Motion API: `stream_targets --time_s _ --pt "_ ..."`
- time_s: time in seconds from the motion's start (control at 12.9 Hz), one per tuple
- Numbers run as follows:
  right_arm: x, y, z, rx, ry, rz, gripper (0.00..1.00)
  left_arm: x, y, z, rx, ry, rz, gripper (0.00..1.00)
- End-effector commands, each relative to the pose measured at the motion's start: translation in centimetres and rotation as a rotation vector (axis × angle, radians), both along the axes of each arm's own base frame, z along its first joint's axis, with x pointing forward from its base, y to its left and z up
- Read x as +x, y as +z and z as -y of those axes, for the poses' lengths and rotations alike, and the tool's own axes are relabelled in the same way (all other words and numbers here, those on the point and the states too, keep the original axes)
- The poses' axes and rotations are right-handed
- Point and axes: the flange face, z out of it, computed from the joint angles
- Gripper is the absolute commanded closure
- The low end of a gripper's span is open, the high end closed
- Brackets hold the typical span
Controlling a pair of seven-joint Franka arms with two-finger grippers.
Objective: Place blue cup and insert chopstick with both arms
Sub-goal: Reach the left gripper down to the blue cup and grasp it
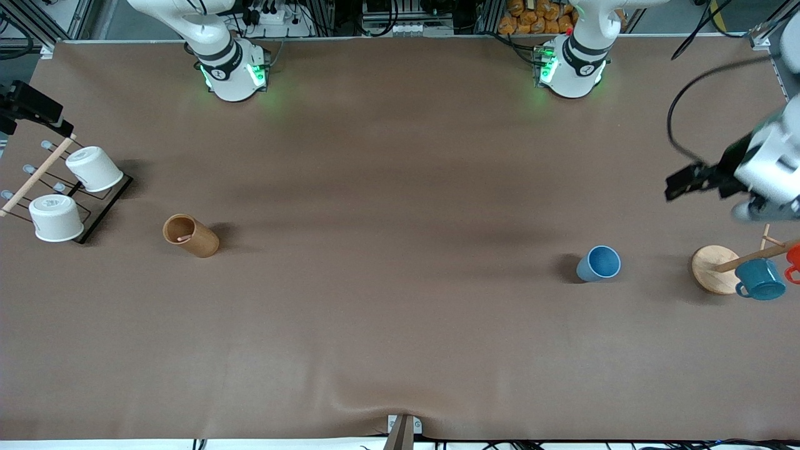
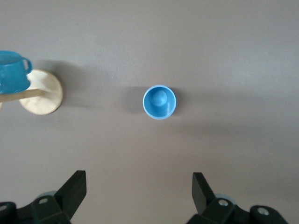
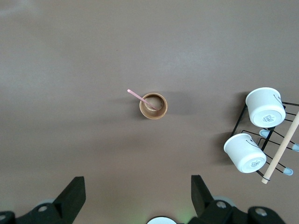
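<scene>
- Now, front view: the blue cup (image 1: 599, 264) stands upright on the desk (image 1: 387, 325) toward the left arm's end, near the round wooden stand (image 1: 714, 269) that carries the teal mug (image 1: 760, 279). The left end effector (image 1: 675, 186) hangs over that end.
- At the right arm's end, the wooden cylinder (image 1: 190, 235) stands near the rack (image 1: 94, 206) with white cups (image 1: 94, 169).
- Left wrist view: left end effector (image 2: 139, 189) spread wide, empty, above the blue cup (image 2: 159, 102).
- Right wrist view: right end effector (image 3: 138, 191) wide and empty too; the chopstick (image 3: 140, 98) leans in the wooden cylinder (image 3: 153, 106).
</scene>
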Motion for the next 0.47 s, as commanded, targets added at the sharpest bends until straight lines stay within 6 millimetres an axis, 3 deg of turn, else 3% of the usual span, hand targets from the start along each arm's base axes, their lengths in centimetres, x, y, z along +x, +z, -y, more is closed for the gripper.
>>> stream_targets --time_s 0.0,0.16,0.31,0.39 --pt "0.3 -0.2 0.2 0.005 -0.011 -0.014 0.00 -0.4 -7.6 0.1 0.003 0.007 0.039 0.00" --pt "0.7 -0.8 1.3 -0.010 -0.033 -0.019 0.00 -1.0 -13.7 0.0 0.000 0.020 0.110 0.00" --pt "1.2 -2.0 3.2 -0.013 -0.067 -0.044 0.00 -0.6 -17.9 -0.1 -0.004 0.023 0.097 0.00" --pt "2.2 -3.6 3.4 -0.015 -0.068 -0.072 0.00 -0.2 -19.8 -0.2 -0.007 0.025 0.092 0.00"
